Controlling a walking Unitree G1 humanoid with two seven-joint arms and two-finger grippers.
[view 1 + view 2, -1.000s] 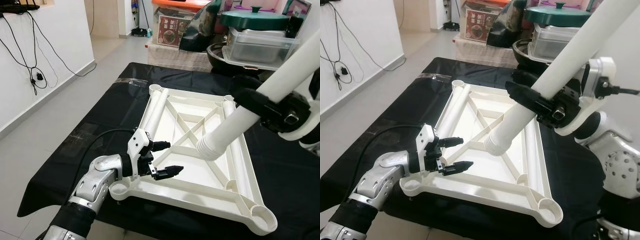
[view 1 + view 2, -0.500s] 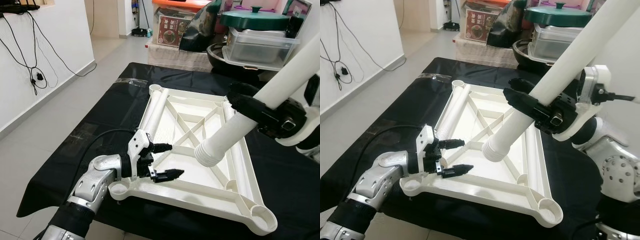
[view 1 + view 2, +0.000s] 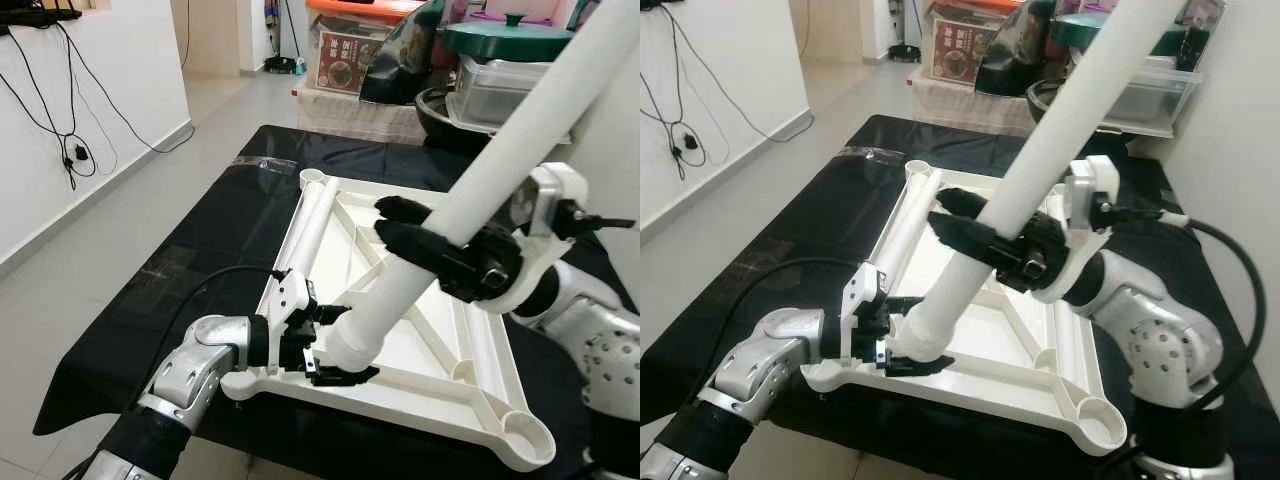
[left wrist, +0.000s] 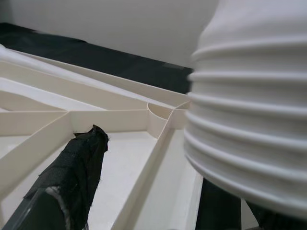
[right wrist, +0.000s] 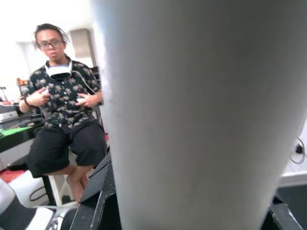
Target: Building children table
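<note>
Left eye view: right gripper [image 3: 440,262] clamped the table leg [image 3: 480,170], threaded end between left gripper's [image 3: 335,345] spread jaws for guiding.

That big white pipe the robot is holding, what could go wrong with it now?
1. The table leg is tilted, and its ribbed end is not yet at a corner socket, so it may jam on the rim.
2. The left gripper has its fingers around that end; they might get pinched.
3. The right gripper holds the leg midway, so the long top could swing towards the pots behind.
</note>
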